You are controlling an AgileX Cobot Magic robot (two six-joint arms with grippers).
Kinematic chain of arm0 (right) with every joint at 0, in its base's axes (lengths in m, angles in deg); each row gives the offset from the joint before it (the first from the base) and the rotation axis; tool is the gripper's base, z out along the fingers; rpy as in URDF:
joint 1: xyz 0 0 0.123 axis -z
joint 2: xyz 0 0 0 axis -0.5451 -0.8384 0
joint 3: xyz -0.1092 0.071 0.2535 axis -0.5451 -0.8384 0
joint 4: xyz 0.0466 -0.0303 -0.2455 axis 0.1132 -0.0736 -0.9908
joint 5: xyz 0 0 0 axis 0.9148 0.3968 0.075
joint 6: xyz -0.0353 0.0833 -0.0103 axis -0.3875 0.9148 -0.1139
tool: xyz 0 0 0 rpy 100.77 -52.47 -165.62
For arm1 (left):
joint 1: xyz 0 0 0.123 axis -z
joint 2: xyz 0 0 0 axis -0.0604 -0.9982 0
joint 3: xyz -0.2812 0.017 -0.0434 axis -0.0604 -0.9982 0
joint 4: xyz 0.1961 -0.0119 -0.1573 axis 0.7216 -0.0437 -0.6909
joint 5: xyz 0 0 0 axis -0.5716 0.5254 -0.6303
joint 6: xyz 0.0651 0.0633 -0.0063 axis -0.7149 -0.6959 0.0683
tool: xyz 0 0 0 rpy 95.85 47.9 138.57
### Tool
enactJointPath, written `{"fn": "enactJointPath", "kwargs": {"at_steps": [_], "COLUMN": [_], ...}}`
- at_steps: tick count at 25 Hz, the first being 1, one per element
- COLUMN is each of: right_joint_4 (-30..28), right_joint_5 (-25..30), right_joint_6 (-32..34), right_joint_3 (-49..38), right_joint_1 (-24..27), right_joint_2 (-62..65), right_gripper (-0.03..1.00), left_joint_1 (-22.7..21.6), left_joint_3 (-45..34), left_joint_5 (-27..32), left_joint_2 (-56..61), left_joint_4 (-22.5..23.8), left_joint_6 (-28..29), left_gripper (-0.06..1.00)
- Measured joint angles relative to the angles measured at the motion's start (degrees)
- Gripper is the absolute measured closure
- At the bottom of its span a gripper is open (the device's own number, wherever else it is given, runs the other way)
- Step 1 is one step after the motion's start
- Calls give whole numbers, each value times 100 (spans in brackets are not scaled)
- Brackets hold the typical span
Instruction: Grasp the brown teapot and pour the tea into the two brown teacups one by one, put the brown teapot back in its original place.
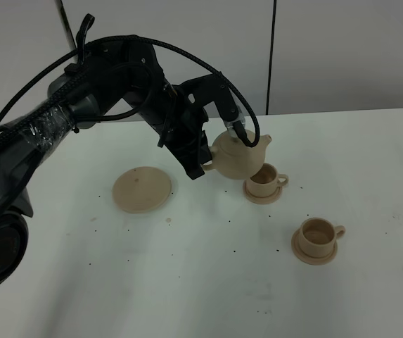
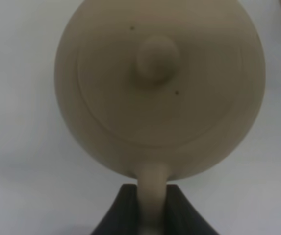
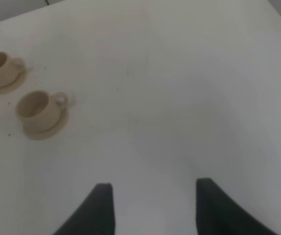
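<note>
Closest to us in the exterior high view, the left arm (image 1: 18, 162) fills the left edge, black, wrapped in cables and clear tape. It reaches out across the white bench (image 1: 187, 282). The left tool (image 1: 202, 165) is pressed together on the loop handle of the teapot (image 1: 236, 156) and holds it off the bench.

From the left wrist view we look down on the teapot (image 2: 160, 83), its knob lid on. Its handle runs straight down between the two dark fingers of the left tool (image 2: 153, 215), which pinch it from both sides.

The teapot hangs just beside and above the farther teacup (image 1: 263, 181), with the spout pointing right over that cup. We cannot tell how far it is tipped, and we cannot make out any liquid. That cup stands on its small saucer (image 1: 261, 196).

The nearer teacup (image 1: 318, 235) stands on its own small saucer (image 1: 314, 252), to the right and apart from the first. Its handle points right.

The wide saucer (image 1: 142, 189) lies bare on the bench to the left of the teapot, under the arm. Dark specks (image 1: 235, 250) dot the bench around them.

In the right wrist view the right tool (image 3: 153, 191) has its fingers spread with nothing between them, over plain bench. Both cups on their saucers show far off in that view.
</note>
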Motion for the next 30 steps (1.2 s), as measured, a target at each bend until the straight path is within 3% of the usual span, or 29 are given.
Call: {"fn": "enactJointPath", "kwargs": {"at_steps": [8, 24, 30], "right_joint_4": [0, 0, 0], "right_joint_5": [0, 0, 0], "right_joint_6": [0, 0, 0], "right_joint_3": [0, 0, 0], "right_joint_1": [0, 0, 0], "right_joint_2": [0, 0, 0], "right_gripper": [59, 59, 59], "left_joint_1": [0, 0, -25], "left_joint_3": [0, 0, 0], "left_joint_5": [39, 181, 389], "left_joint_2": [0, 0, 0], "left_joint_4": [512, 561, 909], "left_joint_6": [269, 280, 280], "left_gripper": [77, 77, 77]}}
